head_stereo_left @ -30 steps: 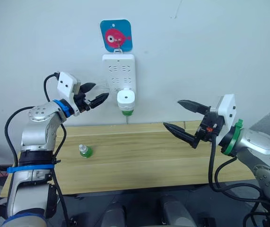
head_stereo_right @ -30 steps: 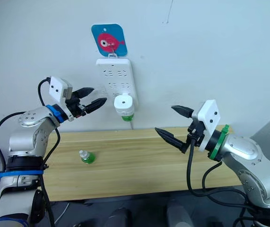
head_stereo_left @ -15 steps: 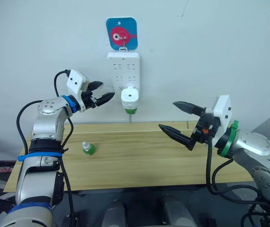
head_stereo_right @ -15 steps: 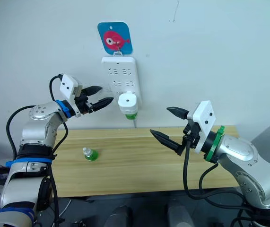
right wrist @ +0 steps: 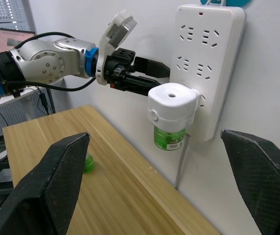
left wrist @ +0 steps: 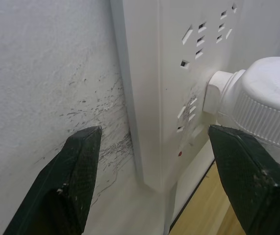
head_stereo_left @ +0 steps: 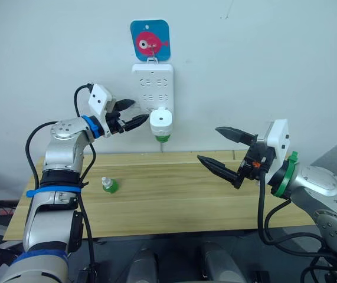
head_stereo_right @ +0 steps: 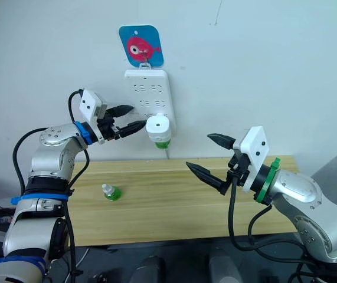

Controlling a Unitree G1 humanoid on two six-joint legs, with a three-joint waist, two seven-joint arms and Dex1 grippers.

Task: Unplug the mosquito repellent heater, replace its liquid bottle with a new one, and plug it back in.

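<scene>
A: Why is the left hand (head_stereo_left: 128, 114) up against the wall?

B: Its fingers are spread just left of the heater (head_stereo_left: 162, 122), which is plugged into the power strip (head_stereo_left: 152, 88); I judge it is lining up to pull it out. The right hand (head_stereo_left: 223, 150) hangs spread over the bench (head_stereo_left: 174, 194).

A: And the spare?

B: The head view shows the green bottle (head_stereo_left: 108, 186) on the bench; the left wrist view shows the plug seated.

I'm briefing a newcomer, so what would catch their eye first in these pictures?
Probably the bright blue fish hanger on the wall, with the white power strip below it. The mosquito repellent heater is plugged in there; the open left gripper reaches beside it, and a green bottle stands on the table.
</scene>
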